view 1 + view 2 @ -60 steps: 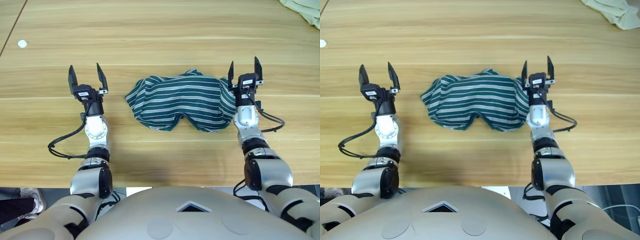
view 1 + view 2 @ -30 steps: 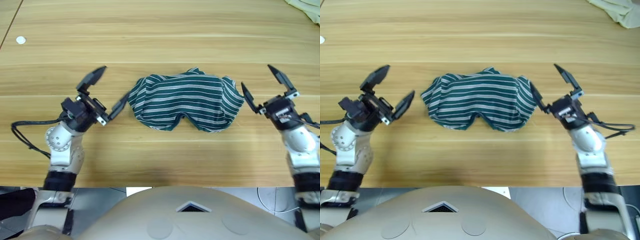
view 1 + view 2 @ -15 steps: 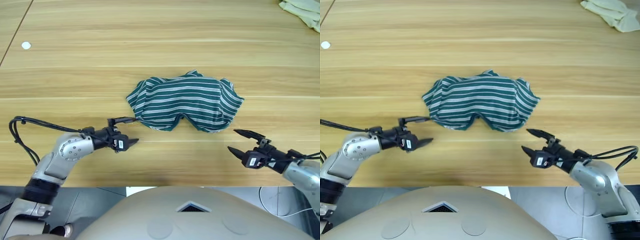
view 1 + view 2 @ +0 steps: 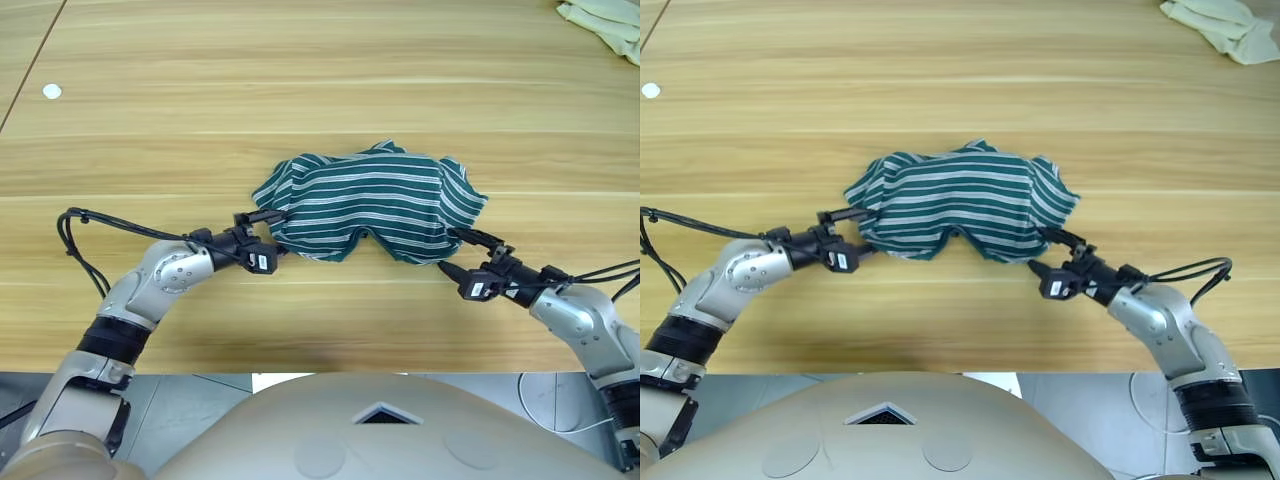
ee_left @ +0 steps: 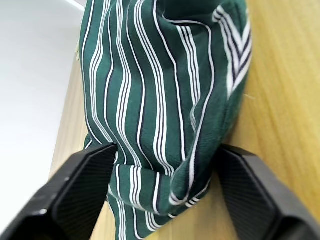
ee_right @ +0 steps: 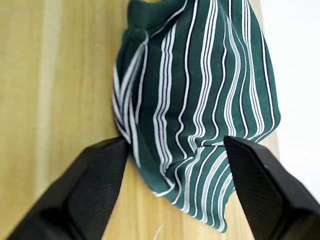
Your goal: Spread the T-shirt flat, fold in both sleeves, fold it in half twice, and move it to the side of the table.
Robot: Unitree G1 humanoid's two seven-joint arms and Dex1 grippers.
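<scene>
A green T-shirt with white stripes [image 4: 370,205] lies crumpled in a wide heap at the middle of the wooden table [image 4: 320,120]. My left gripper [image 4: 268,232] is low at the heap's near-left corner. It is open, and in the left wrist view its fingers [image 5: 82,192] stand on either side of a bunched fold of the T-shirt [image 5: 160,90]. My right gripper [image 4: 452,252] is at the near-right corner, also open. Its fingers [image 6: 260,185] straddle the edge of the T-shirt [image 6: 200,90], which lies on the wood.
A pale crumpled cloth [image 4: 605,20] lies at the far right corner of the table. A small white disc [image 4: 52,91] sits far left. The table's near edge [image 4: 300,368] runs beneath both forearms. Bare wood surrounds the shirt.
Both arms have swung from upright beside the shirt down to table level. In the last half second each open gripper slid inward onto a near corner of the shirt.
</scene>
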